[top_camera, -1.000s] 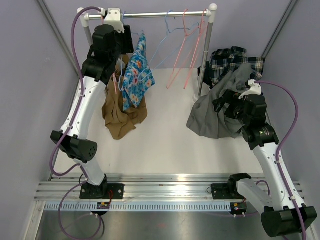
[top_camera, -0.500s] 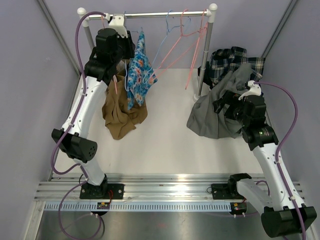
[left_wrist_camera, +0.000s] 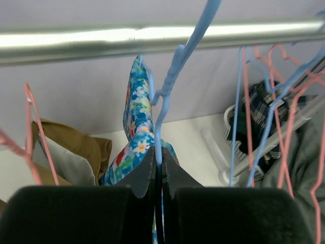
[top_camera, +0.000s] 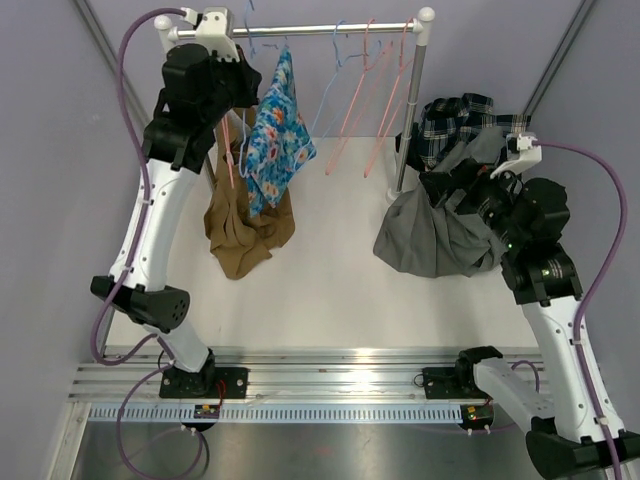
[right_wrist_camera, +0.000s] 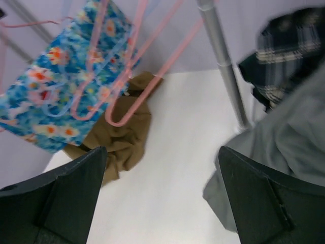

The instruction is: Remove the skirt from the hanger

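Step in hand: securing hanger.
- Left gripper (left_wrist_camera: 158, 161) pinched tight on neck of light-blue plastic hanger (left_wrist_camera: 163, 96), just under silver metal rail (left_wrist_camera: 76, 40).
- Blue floral fabric skirt (top_camera: 273, 135) hangs below rail's left end.
- Right gripper (right_wrist_camera: 161, 152) spread wide, empty, beyond rail's right end.

Next, likely: right arm reaches skirt, pulls it off.

Hidden: how skirt attaches to hanger, behind left fingers. Hanger outline lost among pink wire hangers (top_camera: 355, 110).

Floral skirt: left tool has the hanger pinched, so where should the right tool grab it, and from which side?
Probably its loose lower edge, approached from the robot's right by the open right tool. The floral skirt hangs as a flat panel with that side facing open table, while the left tool is shut on the blue hanger neck above.
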You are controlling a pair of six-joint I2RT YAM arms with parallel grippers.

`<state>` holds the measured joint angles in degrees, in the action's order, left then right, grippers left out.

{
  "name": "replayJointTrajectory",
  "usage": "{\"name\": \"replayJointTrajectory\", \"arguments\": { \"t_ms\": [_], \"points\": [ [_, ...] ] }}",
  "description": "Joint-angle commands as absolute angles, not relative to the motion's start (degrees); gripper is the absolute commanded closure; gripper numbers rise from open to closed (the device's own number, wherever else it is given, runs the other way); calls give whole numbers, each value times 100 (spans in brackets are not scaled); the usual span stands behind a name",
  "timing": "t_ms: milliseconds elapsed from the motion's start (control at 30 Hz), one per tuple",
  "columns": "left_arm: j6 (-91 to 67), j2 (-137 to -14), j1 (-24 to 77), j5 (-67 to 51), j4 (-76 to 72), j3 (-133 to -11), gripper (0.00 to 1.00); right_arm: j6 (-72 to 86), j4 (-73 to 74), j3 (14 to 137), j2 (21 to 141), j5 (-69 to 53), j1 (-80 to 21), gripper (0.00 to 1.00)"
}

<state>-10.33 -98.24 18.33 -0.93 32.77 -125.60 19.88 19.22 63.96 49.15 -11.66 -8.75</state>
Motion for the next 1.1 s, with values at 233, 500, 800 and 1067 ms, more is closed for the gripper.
{"name": "replayJointTrajectory", "arguments": {
  "t_ms": [233, 500, 800, 1067],
  "points": [
    [-1380, -8754, 2048, -185, 2953, -13105, 100, 617, 2056, 9016, 6564, 147, -3979, 1],
    [-1626, -8455, 2259, -132, 2874, -12719, 100, 439, 1723, 9185, 7628, 1353, -5703, 1],
    [-1696, -8157, 2276, -88, 2786, -12375, 100, 466, 1345, 9184, 8349, 2065, -6653, 1],
    [-1714, -7866, 2276, -27, 2672, -12068, 100, 413, 932, 9228, 8727, 2460, -6645, 1]
  ]
}}
